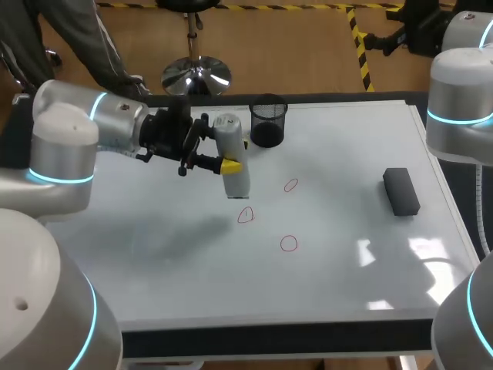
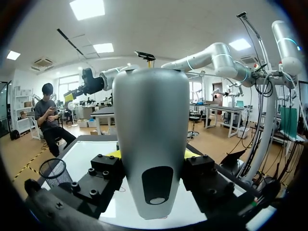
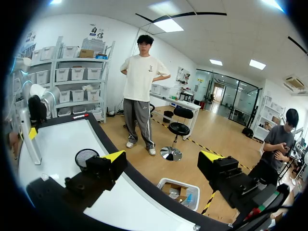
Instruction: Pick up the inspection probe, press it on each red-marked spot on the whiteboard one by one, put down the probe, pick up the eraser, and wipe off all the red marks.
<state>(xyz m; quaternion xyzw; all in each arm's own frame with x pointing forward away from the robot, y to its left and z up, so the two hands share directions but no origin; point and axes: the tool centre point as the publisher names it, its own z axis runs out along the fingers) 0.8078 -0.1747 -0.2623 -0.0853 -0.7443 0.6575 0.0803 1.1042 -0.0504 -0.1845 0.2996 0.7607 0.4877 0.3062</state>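
Counting over the whiteboard (image 1: 154, 262), I am finding one probe (image 1: 236, 179), one eraser (image 1: 401, 191), one black mesh cup (image 1: 267, 122) and three rings drawn in red: the far mark (image 1: 290, 185), the middle mark (image 1: 245, 215) and the near mark (image 1: 288, 243). My left gripper (image 1: 237, 154), sitting at about ten o'clock from the marks, is clamping the probe from two sides, its yellow tips pressing on the grey body, so the fingers are standing only as far apart as the probe is thick. The probe's lower end is pointing toward six o'clock, with the middle mark lying just beside it at about five o'clock; I cannot tell whether that end is touching the board. The mesh cup is standing near the left gripper at one o'clock. The eraser is lying flat at three o'clock from the marks, well apart from the probe. In the left wrist view the probe (image 2: 150, 144) is filling the space between the fingers of the left gripper (image 2: 151, 156), with the mesh cup (image 2: 53, 172) off to one side. My right gripper (image 3: 163, 161) is hanging wide open at the edge of the whiteboard (image 3: 57, 144), gripping nothing, with the mesh cup (image 3: 86, 156) and the probe (image 3: 29, 144) both well away from it.
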